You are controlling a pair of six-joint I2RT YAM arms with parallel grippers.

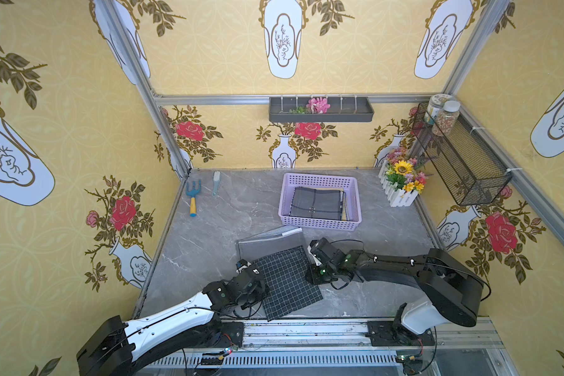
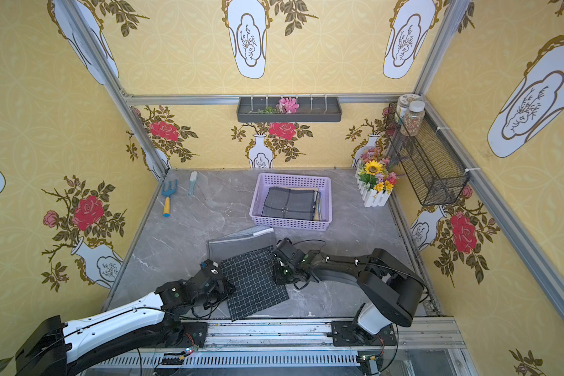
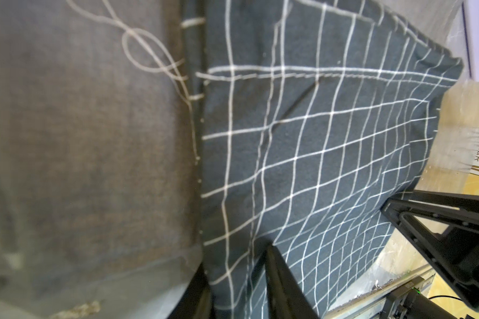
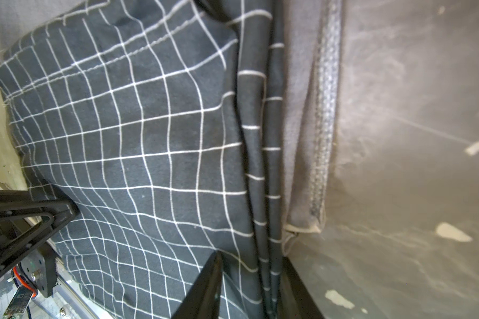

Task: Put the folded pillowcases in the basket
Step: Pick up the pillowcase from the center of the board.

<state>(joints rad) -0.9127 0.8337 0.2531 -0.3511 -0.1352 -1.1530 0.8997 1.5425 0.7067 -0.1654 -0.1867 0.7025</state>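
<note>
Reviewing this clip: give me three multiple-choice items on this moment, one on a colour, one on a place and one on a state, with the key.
1. What colour is the basket?
A) green
B) red
C) lilac

2. Where does the checked pillowcase lie?
A) inside the basket
B) on the table near its front edge, partly over a plain grey cloth
C) off the table altogether

3. The basket is:
A) empty
B) overturned
C) upright, holding folded dark cloth

Key:
1 C: its lattice walls are lilac in both top views.
2 B: the checked pillowcase sits in front of the basket, with its far corner over the plain grey cloth.
3 C: the rim faces up and the folded dark cloth lies on its floor.
</note>
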